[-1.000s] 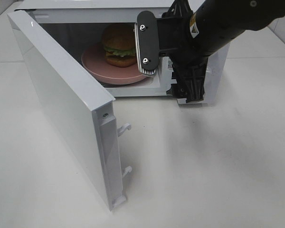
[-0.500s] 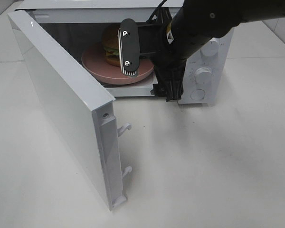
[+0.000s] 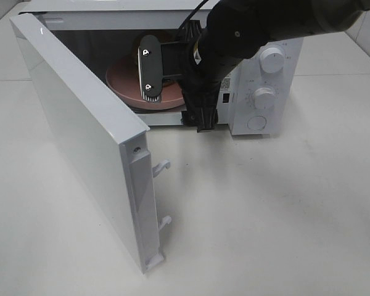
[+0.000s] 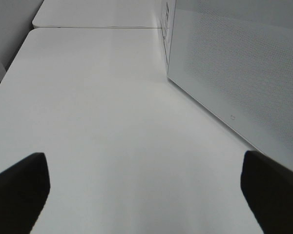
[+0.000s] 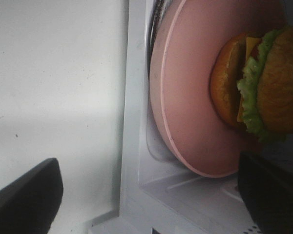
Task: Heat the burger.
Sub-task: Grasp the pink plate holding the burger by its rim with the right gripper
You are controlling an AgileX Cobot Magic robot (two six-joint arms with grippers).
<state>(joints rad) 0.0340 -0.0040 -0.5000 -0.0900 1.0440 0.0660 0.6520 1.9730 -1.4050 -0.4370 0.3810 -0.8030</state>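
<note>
My left claw point(image 4: 146, 195) hangs released over the bare counter point(image 4: 97, 97), beside the door point(image 3: 80, 135), which stands swung wide so the cavity is reachable. Inside the microwave point(image 3: 259, 117), the burger point(image 5: 263, 83) sits upright on the pink plate point(image 5: 190, 97). My right claw point(image 5: 146, 200) is at the cavity mouth, spread wide, gripping nothing. Loading looks done to me. Door-closing next, then the 2 dials point(image 3: 272, 58).

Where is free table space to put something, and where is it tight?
Bare table lies before the microwave, right of its open door. Inside is crowded: pink plate with burger, and the right gripper at the opening.
</note>
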